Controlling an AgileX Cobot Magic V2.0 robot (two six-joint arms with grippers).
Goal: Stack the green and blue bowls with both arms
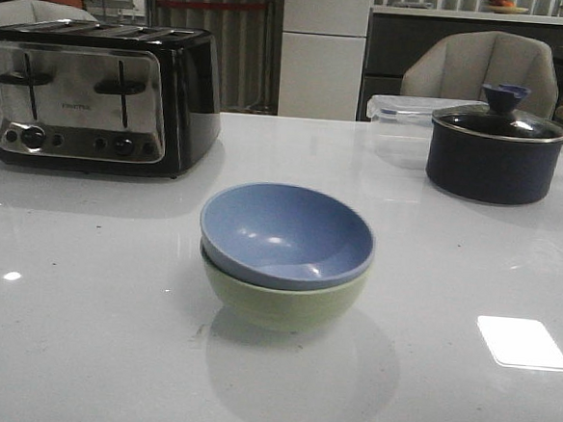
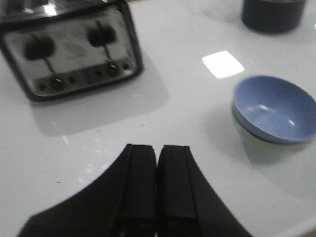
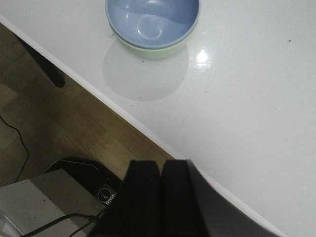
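Observation:
The grey-blue bowl (image 1: 288, 233) sits nested inside the pale green bowl (image 1: 285, 300) at the middle of the white table, slightly tilted. The left wrist view shows the blue bowl (image 2: 275, 108) off to one side, with only a sliver of the green bowl (image 2: 247, 137) under it. My left gripper (image 2: 157, 148) is shut and empty, hovering over bare table away from the stack. From the right wrist, the blue bowl (image 3: 152, 20) and the green bowl's rim (image 3: 153, 51) appear far from my right gripper (image 3: 161, 164), which is shut, empty, and over the table's edge. Neither gripper shows in the front view.
A chrome and black toaster (image 1: 97, 92) stands at the back left. A dark navy lidded pot (image 1: 503, 149) sits at the back right, with a clear plastic container (image 1: 405, 109) behind it. The table's near edge (image 3: 138, 122) borders wooden floor and equipment below.

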